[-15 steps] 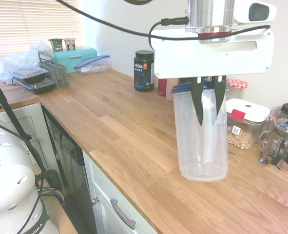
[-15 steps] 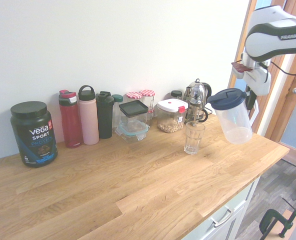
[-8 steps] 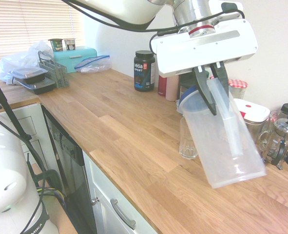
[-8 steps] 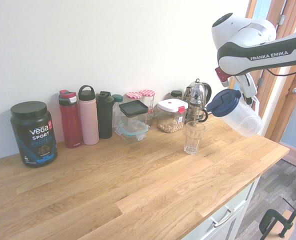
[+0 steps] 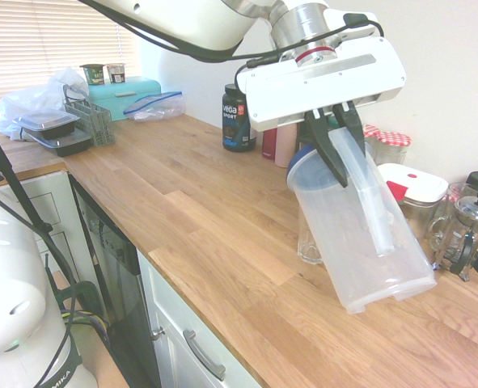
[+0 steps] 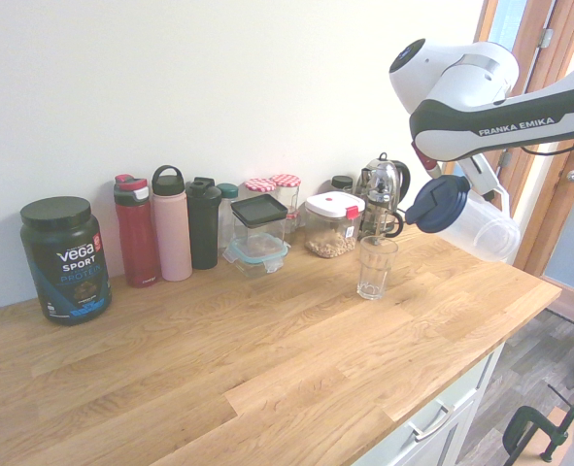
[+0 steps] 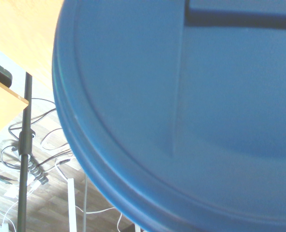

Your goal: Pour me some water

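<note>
Grips handle of clear pitcher with gripper closed on it. Holds pitcher tilted above counter, blue lid higher than base, near upright glass. Has white-lidded container and French press farther back, toward wall.

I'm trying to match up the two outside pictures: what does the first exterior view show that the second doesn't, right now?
Only the first: a turquoise box and a grey wire rack.
Only the second: a brown wooden door.
Both: a tilted clear plastic pitcher with a blue lid, and a black protein tub.
</note>
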{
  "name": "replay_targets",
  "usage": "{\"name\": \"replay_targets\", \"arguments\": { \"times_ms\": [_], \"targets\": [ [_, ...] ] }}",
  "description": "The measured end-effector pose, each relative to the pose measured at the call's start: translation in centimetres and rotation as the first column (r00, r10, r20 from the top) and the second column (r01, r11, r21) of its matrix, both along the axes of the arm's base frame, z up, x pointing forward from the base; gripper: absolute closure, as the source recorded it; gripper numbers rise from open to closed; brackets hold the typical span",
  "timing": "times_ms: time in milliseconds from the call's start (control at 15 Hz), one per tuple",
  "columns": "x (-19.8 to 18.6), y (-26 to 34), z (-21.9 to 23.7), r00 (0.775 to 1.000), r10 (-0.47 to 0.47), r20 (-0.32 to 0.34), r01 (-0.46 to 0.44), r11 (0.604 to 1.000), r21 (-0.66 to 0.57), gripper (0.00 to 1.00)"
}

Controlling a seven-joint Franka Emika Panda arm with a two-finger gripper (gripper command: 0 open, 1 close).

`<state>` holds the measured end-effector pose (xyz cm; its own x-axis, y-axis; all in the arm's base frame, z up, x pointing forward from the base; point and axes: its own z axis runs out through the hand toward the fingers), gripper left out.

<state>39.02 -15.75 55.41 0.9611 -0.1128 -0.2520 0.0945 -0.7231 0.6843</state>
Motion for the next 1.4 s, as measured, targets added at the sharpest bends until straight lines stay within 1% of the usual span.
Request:
{"name": "replay_targets", "arguments": {
  "times_ms": [267,533,733,1000,1067,1200,1267,1400],
  "targets": [
    [0.7,1.6,-1.3,1.000,-0.003,0.009,0.003,1.000,-0.016,1.00],
    [1.4,1.8,-1.8,0.999,-0.024,0.026,0.025,0.999,-0.030,1.00],
    [2.7,1.9,-2.6,0.997,-0.040,0.063,0.042,0.999,-0.035,1.00],
    [3.6,2.2,-2.5,0.996,-0.038,0.077,0.041,0.999,-0.032,1.00],
    [3.6,2.2,-2.4,0.995,-0.041,0.091,0.042,0.999,-0.010,1.00],
    [2.7,1.5,-1.2,0.989,-0.048,0.137,0.037,0.996,0.082,1.00],
    [1.5,0.7,0.0,0.985,-0.054,0.161,0.033,0.991,0.132,1.00],
    [-2.5,-1.6,2.2,0.975,-0.078,0.210,0.026,0.971,0.237,1.00]
  ]
}}
